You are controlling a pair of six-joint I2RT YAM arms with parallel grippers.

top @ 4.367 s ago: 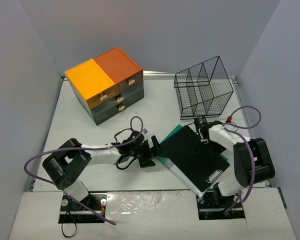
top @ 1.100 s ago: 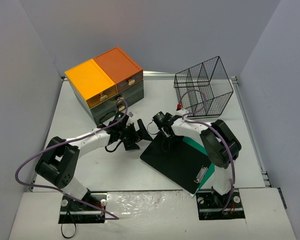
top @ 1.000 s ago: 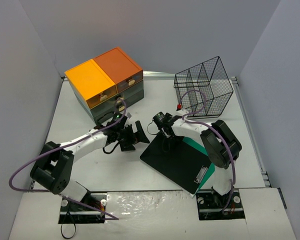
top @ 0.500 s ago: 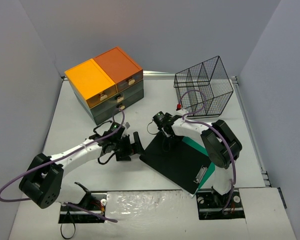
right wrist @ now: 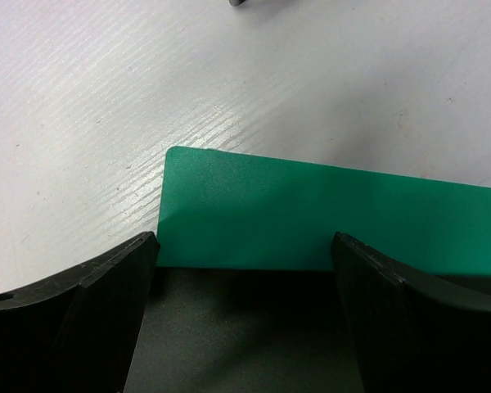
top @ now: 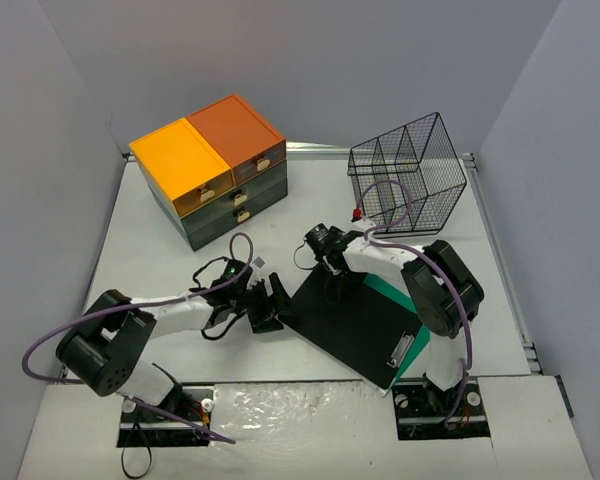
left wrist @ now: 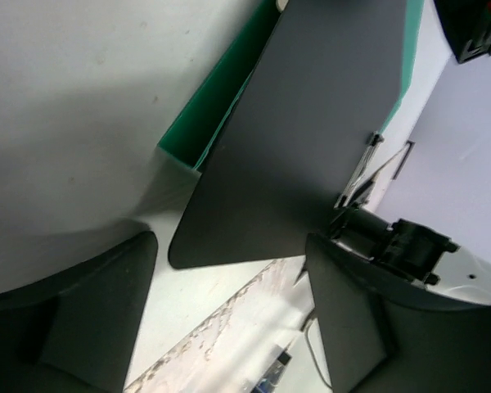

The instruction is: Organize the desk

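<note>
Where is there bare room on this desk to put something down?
Free: the white desk between the orange-topped dark green drawer chest and the black wire basket, and its left side in front of the chest. Crowded: the middle, where left hand and right hand meet the black clipboard on a green sheet.

On the desk (top: pixel 150 270): drawer chest (top: pixel 210 170) far left, basket (top: pixel 408 175) far right, clipboard (top: pixel 355 325) atop a folder (top: pixel 388 290) nearer.

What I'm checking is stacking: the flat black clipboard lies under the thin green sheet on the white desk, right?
Wrong layer: the flat black clipboard lies atop the thin green sheet on the white desk; top external view shows it.
</note>
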